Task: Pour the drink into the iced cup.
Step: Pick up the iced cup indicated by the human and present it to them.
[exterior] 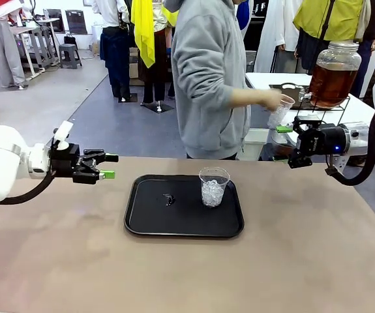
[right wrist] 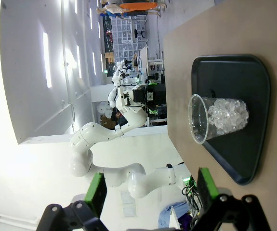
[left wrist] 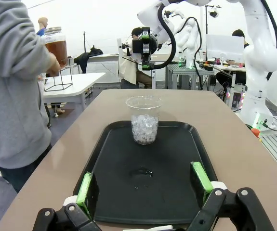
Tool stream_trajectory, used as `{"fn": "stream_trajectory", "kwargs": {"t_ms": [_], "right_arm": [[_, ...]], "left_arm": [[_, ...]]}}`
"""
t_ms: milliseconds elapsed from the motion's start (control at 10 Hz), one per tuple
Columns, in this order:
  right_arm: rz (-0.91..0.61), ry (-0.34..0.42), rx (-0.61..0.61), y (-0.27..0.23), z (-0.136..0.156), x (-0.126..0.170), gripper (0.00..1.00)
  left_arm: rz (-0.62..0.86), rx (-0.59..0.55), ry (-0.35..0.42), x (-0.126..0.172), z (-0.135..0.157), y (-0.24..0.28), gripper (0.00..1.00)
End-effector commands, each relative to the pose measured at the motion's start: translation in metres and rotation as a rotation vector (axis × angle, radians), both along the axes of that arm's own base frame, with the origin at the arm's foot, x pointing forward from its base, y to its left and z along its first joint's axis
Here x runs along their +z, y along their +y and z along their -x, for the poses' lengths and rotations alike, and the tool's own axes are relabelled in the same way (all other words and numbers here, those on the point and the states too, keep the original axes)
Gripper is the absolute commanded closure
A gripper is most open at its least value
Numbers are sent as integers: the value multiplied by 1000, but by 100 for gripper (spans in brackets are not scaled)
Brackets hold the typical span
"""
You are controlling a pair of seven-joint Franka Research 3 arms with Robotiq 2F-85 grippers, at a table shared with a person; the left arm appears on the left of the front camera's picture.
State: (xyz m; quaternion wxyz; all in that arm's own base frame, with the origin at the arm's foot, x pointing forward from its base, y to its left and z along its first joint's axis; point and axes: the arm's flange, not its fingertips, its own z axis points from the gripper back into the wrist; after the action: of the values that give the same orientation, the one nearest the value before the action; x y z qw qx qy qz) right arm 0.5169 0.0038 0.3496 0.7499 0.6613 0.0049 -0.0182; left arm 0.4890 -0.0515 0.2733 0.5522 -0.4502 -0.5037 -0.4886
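The iced cup [exterior: 213, 186], clear plastic with ice in its lower half, stands upright on a black tray [exterior: 148, 218]. The drink [exterior: 331, 83] is amber liquid in a large glass jar on a wire stand, on a white table behind at the right. A person in a grey hoodie holds a second clear cup [exterior: 280, 112] beside that jar. My left gripper [exterior: 109, 166] hovers open left of the tray, facing the iced cup [left wrist: 144, 120]. Open too, my right gripper [exterior: 290, 145] hangs above the table's far right edge, well apart from the iced cup [right wrist: 217, 118].
A small dark spot [exterior: 168, 199] lies on the tray left of the cup. The brown tabletop [exterior: 291, 267] is bare around the tray. The person stands at the far edge, turned toward the white side table [exterior: 265, 79].
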Motion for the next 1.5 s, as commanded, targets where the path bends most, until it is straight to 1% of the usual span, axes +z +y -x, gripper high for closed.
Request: {"fn": "stream_trajectory", "kwargs": {"t_ms": [0,1400], "right_arm": [[5,-3,-5,0,0,1,0],[5,-3,-5,0,0,1,0]], "left_arm": [[-1,0,2,2,-1,-1,0],[-1,0,2,2,-1,-1,0]]}}
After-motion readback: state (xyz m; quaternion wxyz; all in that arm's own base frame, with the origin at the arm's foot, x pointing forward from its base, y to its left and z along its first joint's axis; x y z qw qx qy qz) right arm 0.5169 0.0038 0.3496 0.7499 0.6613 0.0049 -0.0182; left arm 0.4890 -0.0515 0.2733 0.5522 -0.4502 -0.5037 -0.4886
